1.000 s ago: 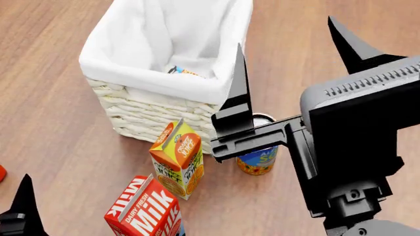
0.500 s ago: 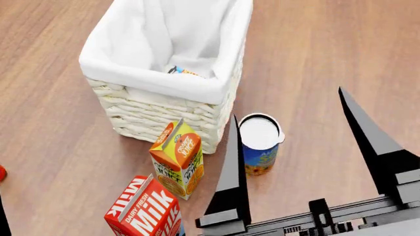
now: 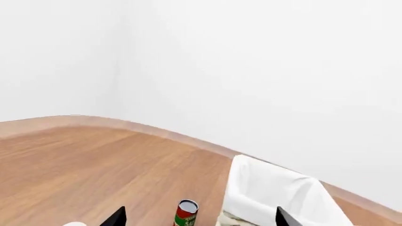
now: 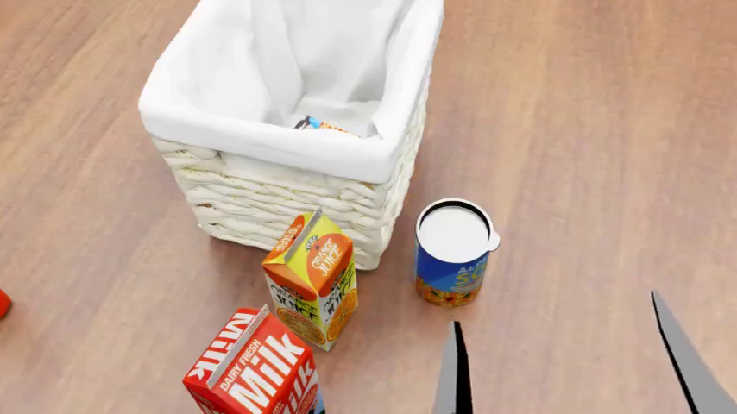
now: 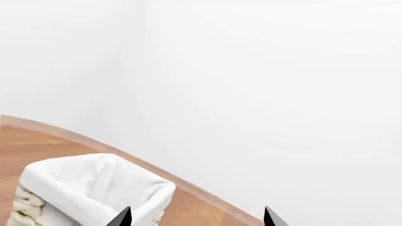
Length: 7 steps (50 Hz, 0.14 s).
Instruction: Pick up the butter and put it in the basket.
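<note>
The white wicker basket point(image 4: 265, 142) with its cloth liner stands at the back of the wooden floor. It also shows in the left wrist view point(image 3: 270, 188) and the right wrist view point(image 5: 94, 183). A small blue-and-orange item point(image 4: 320, 126) lies inside it; I cannot tell what it is. No red butter box is in view. My right gripper point(image 4: 564, 366) is open and empty at the head view's bottom edge, right of the cartons; its tips show in the right wrist view point(image 5: 196, 217). My left gripper point(image 3: 199, 220) is open and empty, and out of the head view.
An orange juice carton point(image 4: 311, 280) and a red milk carton point(image 4: 254, 371) stand in front of the basket. A blue can with a white lid point(image 4: 453, 254) stands beside them. A red-and-green can point(image 3: 186, 214) stands left of the basket. A red thing point(image 4: 3, 304) shows at the left edge.
My right gripper has drawn back from above the blue can to the head view's bottom edge, staying open. My left gripper's tip has left the head view.
</note>
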Tool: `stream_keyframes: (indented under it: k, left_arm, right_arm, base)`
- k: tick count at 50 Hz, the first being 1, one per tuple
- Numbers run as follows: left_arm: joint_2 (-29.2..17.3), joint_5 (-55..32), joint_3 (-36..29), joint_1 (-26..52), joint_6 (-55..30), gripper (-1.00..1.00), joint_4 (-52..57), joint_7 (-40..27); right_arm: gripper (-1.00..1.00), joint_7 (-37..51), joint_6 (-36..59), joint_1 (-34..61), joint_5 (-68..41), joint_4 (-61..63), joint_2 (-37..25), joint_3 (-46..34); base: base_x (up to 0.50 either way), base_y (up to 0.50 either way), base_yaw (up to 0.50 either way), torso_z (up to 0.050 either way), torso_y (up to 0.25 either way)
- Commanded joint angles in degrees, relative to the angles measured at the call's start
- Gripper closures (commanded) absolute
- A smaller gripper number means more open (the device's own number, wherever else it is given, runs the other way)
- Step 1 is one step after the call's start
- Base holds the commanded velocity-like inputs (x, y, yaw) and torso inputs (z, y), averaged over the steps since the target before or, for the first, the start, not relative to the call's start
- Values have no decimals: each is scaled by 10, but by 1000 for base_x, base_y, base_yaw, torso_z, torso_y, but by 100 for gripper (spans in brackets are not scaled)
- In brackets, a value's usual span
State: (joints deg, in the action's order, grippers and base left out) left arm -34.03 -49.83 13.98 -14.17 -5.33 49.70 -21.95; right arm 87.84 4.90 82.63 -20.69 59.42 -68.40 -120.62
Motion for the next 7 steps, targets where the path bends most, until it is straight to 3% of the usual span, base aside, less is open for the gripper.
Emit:
stream_keyframes:
  k: [1,7]
  left_arm:
    - [-13,-56,56,-28,35,-100,12,14]
    - [-17,-74,80,-42,48,-100,20,17]
  right_arm:
    - [-100,21,59,-121,99,6,-20,35]
    - [-100,21,54,-194,175,6,-53,59]
  base:
    - [0,0,0,0,0]
    - [0,0,0,0,0]
